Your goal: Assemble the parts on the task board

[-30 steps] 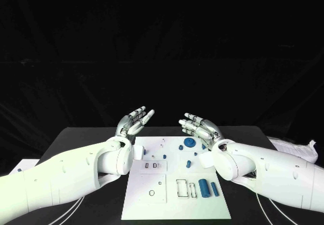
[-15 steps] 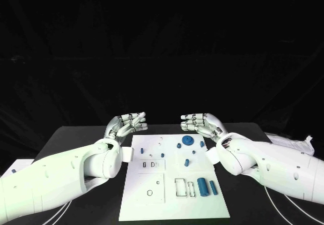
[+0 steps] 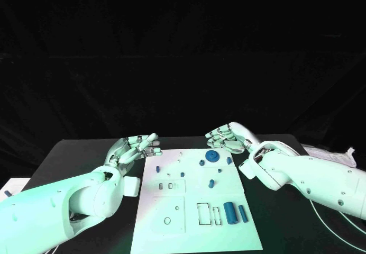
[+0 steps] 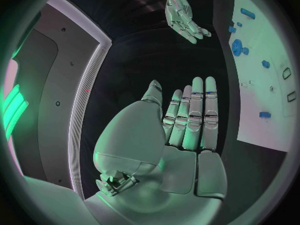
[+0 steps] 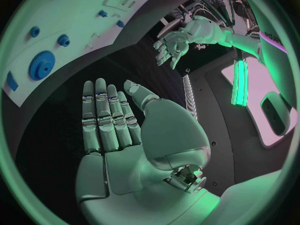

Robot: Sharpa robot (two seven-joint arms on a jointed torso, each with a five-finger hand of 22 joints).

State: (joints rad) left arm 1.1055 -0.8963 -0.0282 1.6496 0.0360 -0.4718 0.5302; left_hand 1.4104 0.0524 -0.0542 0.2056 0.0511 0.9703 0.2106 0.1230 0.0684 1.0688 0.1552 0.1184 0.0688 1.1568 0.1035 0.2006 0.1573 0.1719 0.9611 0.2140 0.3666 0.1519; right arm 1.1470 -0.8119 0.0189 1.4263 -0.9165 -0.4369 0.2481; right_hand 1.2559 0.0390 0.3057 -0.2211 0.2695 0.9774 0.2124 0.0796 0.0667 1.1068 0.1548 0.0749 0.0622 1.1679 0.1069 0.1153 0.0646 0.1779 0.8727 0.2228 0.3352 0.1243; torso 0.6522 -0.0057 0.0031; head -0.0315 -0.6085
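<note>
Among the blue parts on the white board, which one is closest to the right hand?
The round blue gear, at the board's far edge just below the right hand. It is the widest blue part and toothed in the right wrist view; the others are small pegs or cylinders lying nearer the robot.

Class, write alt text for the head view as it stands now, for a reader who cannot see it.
Two white robot arms reach over a black table, the left hand and right hand both empty at the far end of a white task board. On the board lie small blue parts, among them a round gear near the right hand and two cylinders nearer the robot.
</note>
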